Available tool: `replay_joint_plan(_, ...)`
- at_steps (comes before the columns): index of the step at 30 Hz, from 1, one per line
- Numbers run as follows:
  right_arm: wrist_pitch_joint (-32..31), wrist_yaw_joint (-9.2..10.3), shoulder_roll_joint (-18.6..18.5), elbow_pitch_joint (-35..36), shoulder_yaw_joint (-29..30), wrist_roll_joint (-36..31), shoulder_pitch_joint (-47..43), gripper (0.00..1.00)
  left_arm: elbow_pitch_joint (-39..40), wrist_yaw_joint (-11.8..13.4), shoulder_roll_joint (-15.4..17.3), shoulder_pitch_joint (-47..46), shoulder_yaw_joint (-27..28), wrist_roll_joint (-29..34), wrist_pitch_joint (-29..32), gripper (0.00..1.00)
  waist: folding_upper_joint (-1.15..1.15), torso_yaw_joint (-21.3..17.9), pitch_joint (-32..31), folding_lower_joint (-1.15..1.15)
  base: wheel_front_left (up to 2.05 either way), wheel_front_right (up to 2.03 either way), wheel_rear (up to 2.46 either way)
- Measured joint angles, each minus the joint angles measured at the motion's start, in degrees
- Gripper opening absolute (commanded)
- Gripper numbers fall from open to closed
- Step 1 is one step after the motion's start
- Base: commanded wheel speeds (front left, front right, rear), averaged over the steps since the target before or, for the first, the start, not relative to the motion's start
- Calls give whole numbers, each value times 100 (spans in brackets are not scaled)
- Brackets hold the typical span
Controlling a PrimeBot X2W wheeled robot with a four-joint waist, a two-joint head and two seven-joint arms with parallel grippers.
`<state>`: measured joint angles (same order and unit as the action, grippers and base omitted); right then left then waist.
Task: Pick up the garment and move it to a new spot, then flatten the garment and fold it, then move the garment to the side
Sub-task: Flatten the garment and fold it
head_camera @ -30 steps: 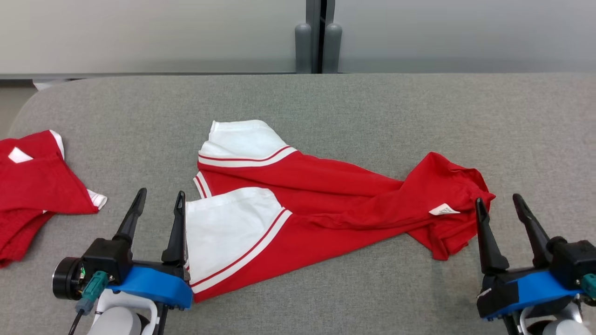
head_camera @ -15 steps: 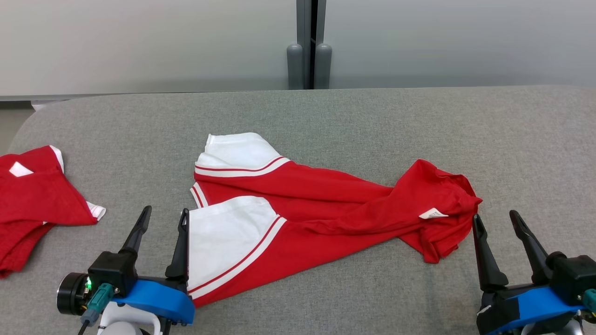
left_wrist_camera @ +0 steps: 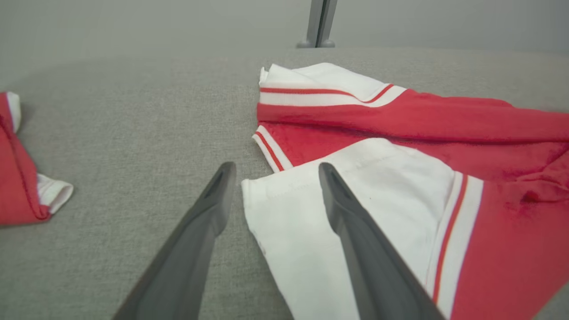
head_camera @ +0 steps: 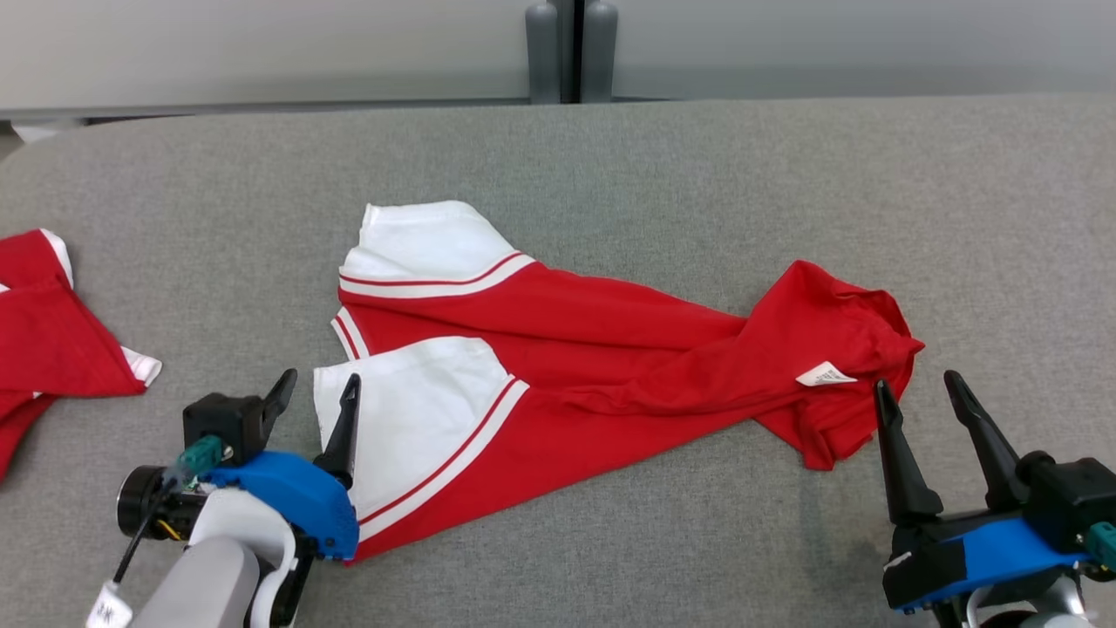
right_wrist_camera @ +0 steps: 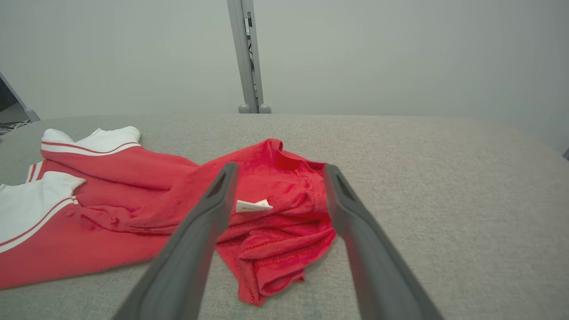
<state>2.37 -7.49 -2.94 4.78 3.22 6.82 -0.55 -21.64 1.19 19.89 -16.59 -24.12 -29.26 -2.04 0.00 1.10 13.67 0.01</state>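
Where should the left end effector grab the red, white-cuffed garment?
Pinch the free corner of the near white cuff, coming low from the robot's left: that corner lies flat and exposed, and the open left end effector straddles it.

It looks like a robotics lab or test bay — a broad worktable with rounded corners, covered in grey felt-like cloth, stands before plain pale partition panels joined by a grey post — with a red-and-white garment lying on it.
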Motion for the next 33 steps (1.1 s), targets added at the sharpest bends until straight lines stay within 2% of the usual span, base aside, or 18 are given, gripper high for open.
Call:
replay_joint_plan(7,25,0,1,-125,-15,4,179,100,-973,-237,-142,-536,-4,-215,247,100,0,-7,309,0,0,0,0)
replay_joint_plan(8,25,0,2,-154,-13,-4,193,100,-1068,-298,-156,-576,-9,-255,252,95,0,-10,332,0,0,0,0)
replay_joint_plan(9,24,0,1,-189,-2,-16,225,100,-1147,-342,-168,-625,-11,-260,242,44,0,-11,346,0,0,0,0)
replay_joint_plan(10,24,0,1,-218,11,-22,261,100,-1234,-387,-176,-683,-14,-276,242,16,0,-13,356,0,0,0,0)
replay_joint_plan(11,23,0,1,-249,30,-25,294,100,-1307,-426,-183,-728,-15,-307,216,0,0,-15,365,0,0,0,0)
replay_joint_plan(23,-303,0,-412,-903,191,91,918,100,-1773,-586,-350,-1020,-141,-307,-140,0,0,82,454,-1,0,0,0)
replay_joint_plan(32,-1151,0,-750,-1454,-37,408,1566,100,-1873,-655,-436,-1263,-232,-294,-381,0,0,204,679,-1,0,0,0)
replay_joint_plan(33,-1229,0,-777,-1479,-67,458,1586,81,-1885,-658,-446,-1271,-235,-294,-422,0,0,217,689,-1,0,0,0)
